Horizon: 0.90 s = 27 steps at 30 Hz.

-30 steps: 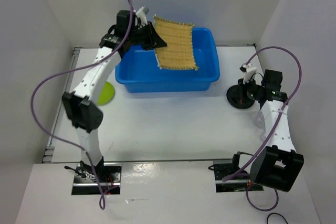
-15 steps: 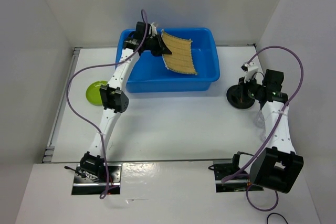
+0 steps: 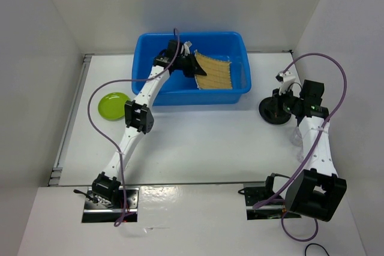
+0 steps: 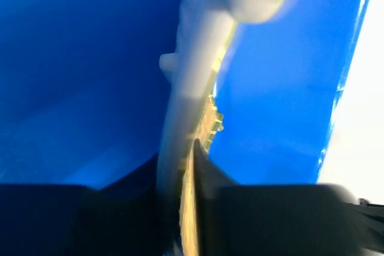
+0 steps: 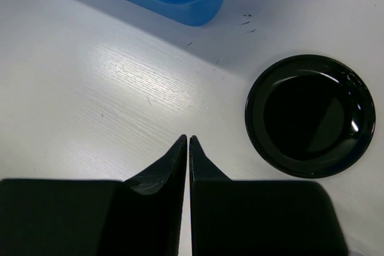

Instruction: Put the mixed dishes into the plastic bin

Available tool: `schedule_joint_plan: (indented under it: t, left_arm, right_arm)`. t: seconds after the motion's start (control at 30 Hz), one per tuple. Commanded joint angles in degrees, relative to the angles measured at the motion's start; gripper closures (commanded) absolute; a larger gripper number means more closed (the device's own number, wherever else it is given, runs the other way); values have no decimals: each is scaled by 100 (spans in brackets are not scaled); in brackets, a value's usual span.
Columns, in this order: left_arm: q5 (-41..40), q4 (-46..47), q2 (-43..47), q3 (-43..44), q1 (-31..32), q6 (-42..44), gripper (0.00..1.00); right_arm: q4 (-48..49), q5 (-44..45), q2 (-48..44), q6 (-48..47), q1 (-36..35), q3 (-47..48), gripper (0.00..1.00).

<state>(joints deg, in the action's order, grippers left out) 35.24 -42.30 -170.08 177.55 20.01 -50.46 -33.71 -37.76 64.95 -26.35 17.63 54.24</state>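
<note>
My left end effector [image 3: 193,64] pinches the mat [image 3: 219,75] inside the bin [image 3: 192,96]. If I let go while it's tilted, it could prop against the bin wall. My right end effector [image 5: 188,142] is narrow and empty.

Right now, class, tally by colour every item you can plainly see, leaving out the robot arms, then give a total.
Tan: 1, the woven mat
Lime green: 1, the plate
Black: 1, the dish
Blue: 1, the bin
Total: 4

View: blurred | left gripper [image 4: 191,175]: jaws closed on woven mat [image 4: 210,123], seen edge-on | backdrop: blue bin [image 4: 90,58] interior | right margin: white table [image 4: 360,148]
</note>
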Motion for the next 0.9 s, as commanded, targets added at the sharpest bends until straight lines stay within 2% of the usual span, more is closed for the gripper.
schedule_joint_plan:
  t: [0.0,0.1,0.13,0.17,0.2,0.23,0.3,0.4,0.43,0.53,0.67,0.73,0.77,0.8,0.83,0.87]
  left_arm:
    - [87,223,36,227,-15,-17,72]
    - [1,223,176,227,-15,-17,50]
    - [0,162,177,227,-15,53,28]
    - [-87,109,273,227,-15,53,15]
    - [-253,39,387,227,-15,132,5]
    - [-377,-153,449,227,-15,185,0]
    - [-754,-627,676,227,-67,439,0]
    - [-1842,-1242,1072,227,-67,966,0]
    - [-2568,-1384,1204,227,-15,1272,0]
    - [-3635,-1807,1688,227,-15,1652,0]
    - [-3989,-2377,2163,166,-182,1723,0]
    - [-4559,-2720,2426,165,-182,1785,0]
    - [-4970,-3218,2549,165,-182,1785,0]
    - [-5514,-3223,3037,26,-60,1889,0]
    - [-7234,-3223,3390,-1280,359,1829,0]
    - [-8077,-3223,3690,-1955,572,1429,0]
  right_arm:
    - [260,-65,-132,51,39,-36,92]
    - [260,-65,-132,51,39,-36,91]
    - [260,-65,-132,-1,39,-36,91]
    - [260,-65,-184,-2,39,-36,91]
    - [260,-117,-184,-2,39,-36,91]
    - [260,-118,-184,-2,39,-36,91]
    - [260,-118,-236,-2,39,-36,91]
    - [321,-118,-298,-2,39,-36,89]
    - [322,-118,-359,-2,39,-97,89]
    - [374,-65,-422,-2,39,-98,87]
    - [427,-65,-474,-2,39,-150,86]
    - [427,-65,-474,-54,39,-150,86]
    - [427,-65,-474,-55,39,-150,86]
    - [427,-13,-474,-55,39,-150,86]
    - [427,-12,-526,-55,39,-150,86]
    - [427,-12,-527,-55,39,-211,85]
